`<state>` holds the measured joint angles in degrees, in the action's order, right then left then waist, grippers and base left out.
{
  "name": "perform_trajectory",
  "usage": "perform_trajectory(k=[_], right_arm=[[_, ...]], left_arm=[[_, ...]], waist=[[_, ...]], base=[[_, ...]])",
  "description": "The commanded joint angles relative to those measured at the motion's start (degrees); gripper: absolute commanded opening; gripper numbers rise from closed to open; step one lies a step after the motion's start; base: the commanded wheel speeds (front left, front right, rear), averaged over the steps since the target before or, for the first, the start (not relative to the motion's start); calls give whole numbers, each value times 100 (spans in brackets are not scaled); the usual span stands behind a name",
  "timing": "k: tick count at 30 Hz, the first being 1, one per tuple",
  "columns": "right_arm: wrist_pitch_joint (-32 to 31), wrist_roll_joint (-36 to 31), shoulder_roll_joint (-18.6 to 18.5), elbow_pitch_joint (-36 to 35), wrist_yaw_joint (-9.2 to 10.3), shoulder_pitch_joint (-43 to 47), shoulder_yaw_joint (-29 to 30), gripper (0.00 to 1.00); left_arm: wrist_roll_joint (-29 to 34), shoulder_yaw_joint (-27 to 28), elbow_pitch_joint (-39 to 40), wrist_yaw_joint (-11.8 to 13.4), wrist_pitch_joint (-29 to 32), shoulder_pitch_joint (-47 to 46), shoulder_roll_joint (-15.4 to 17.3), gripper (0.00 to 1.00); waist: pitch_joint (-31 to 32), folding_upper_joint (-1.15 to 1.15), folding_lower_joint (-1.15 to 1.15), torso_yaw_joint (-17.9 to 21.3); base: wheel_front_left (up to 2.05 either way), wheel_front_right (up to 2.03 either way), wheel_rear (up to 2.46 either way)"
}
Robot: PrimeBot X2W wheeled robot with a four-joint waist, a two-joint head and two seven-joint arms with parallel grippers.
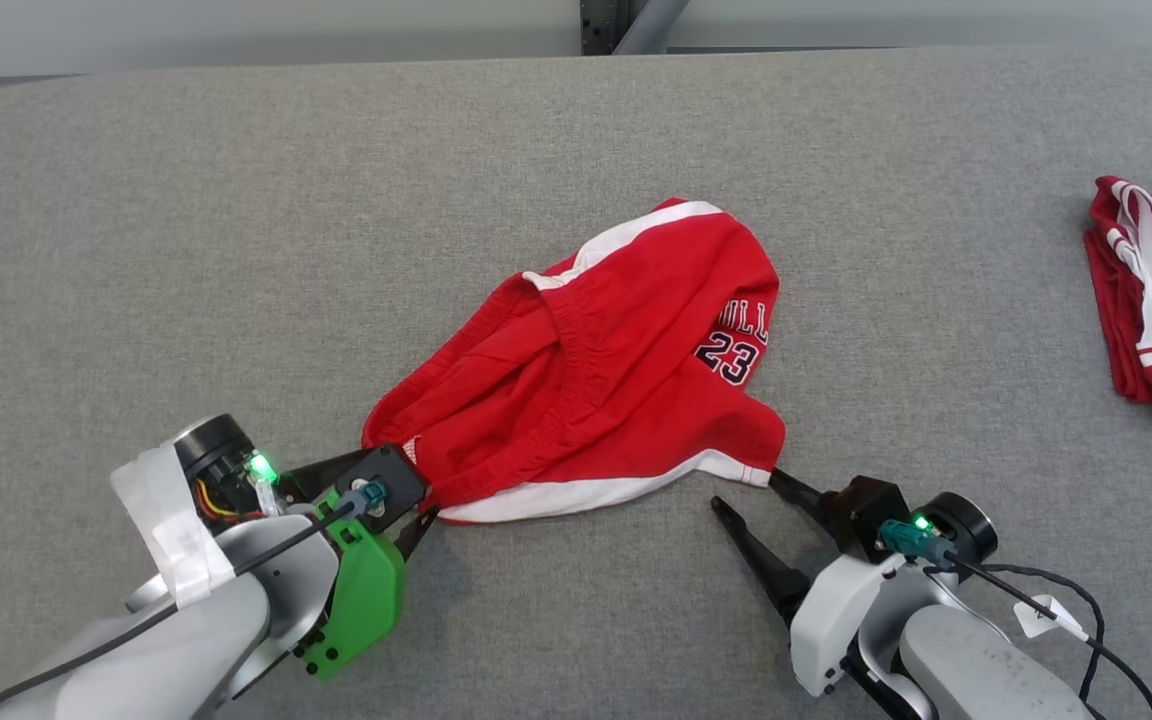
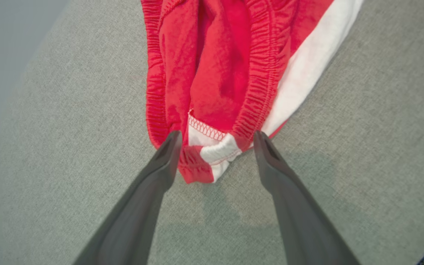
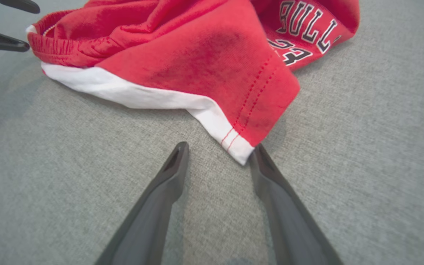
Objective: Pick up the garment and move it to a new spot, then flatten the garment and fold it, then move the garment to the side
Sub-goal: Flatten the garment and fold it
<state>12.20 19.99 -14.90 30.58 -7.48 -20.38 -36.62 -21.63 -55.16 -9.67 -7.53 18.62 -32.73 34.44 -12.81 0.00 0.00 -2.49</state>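
Lying bunched near the middle of the grey tabletop [image 1: 236, 200], the red garment [image 1: 596, 370] is neither flat nor folded, so most of the task looks to be ahead; whether this is its new spot I cannot tell. The left tool [image 2: 215, 138] stands spread with the waistband end between its fingers, pinching nothing. The right tool [image 3: 219, 149] is spread too, one finger touching the white-trimmed hem corner. I'd judge both are set to take corners and pull the cloth flat. Another red garment [image 1: 1151, 300] sits well apart at the right edge
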Motion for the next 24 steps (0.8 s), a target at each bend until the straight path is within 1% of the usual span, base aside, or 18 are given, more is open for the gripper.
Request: perform_trajectory(k=[1, 4, 7, 8, 9, 10, 11, 12, 13, 14, 19, 21, 22, 23, 24], right_arm=[[20, 15, 9, 26, -1, -70, -15, 83], [30, 29, 21, 34, -1, -106, -25, 84], [40, 39, 28, 45, -1, -110, -25, 81], [45, 37, 29, 50, -1, -117, -21, 81], [42, 40, 31, 56, 0, -125, -15, 79], [49, 42, 31, 64, 0, -130, -12, 78], [52, 45, 32, 72, 0, -129, -11, 76], [49, 49, 33, 81, 0, -128, -9, 75], [54, 48, 35, 89, 0, -127, -11, 75], [59, 50, 34, 97, 0, -125, -11, 74], [79, 70, 18, 132, 0, -78, 3, 73], [75, 82, 14, 133, 0, -72, 13, 71], [78, 84, 15, 129, 0, -72, 14, 68], [85, 92, 18, 115, 0, -73, 20, 57], [87, 102, 18, 106, -1, -70, 23, 49]], left_arm=[[-67, -64, -8, 14, 16, -139, 77, 100], [-209, -251, -51, 14, 33, -289, 122, 100], [-281, -378, -118, 14, 20, -388, 117, 100], [-312, -411, -142, 14, 20, -416, 119, 96], [-343, -443, -168, 14, 12, -450, 118, 87], [-361, -475, -197, 14, 23, -476, 117, 71], [-391, -504, -234, 14, 33, -488, 111, 46], [-416, -524, -270, 14, 36, -501, 107, 33], [-437, -544, -296, 13, 44, -519, 108, 13], [-475, -567, -318, 13, 62, -535, 114, 0], [-594, -629, -353, 13, 128, -571, 184, 0], [-694, -548, -343, 46, 109, -556, 179, 0], [-780, -484, -323, 78, 79, -536, 168, 0], [-905, -395, -310, 124, 25, -496, 151, 0], [-1070, -277, -297, 169, -47, -435, 113, 0]], waist=[[-25, 0, 0, 16], [-75, 0, 0, 44], [-113, 0, 0, 62], [-127, 0, 0, 66], [-140, 0, 0, 67], [-148, 0, 0, 67], [-154, 0, 0, 66], [-158, 0, 0, 65], [-161, 0, 0, 64], [-161, 0, 0, 61], [-126, 0, 0, 33], [-106, 0, 0, 22], [-95, 0, 0, 19], [-85, 0, 0, 17], [-74, 0, 0, 13]], base=[[0, 0, 0], [0, 0, 0], [0, 0, 0], [0, 0, 0], [0, 0, 0], [0, 0, 0], [0, 0, 0], [0, 0, 0], [0, 0, 0], [0, 0, 0], [0, 0, 0], [0, 0, 0], [0, 0, 0], [0, 0, 0], [0, 0, 0]])
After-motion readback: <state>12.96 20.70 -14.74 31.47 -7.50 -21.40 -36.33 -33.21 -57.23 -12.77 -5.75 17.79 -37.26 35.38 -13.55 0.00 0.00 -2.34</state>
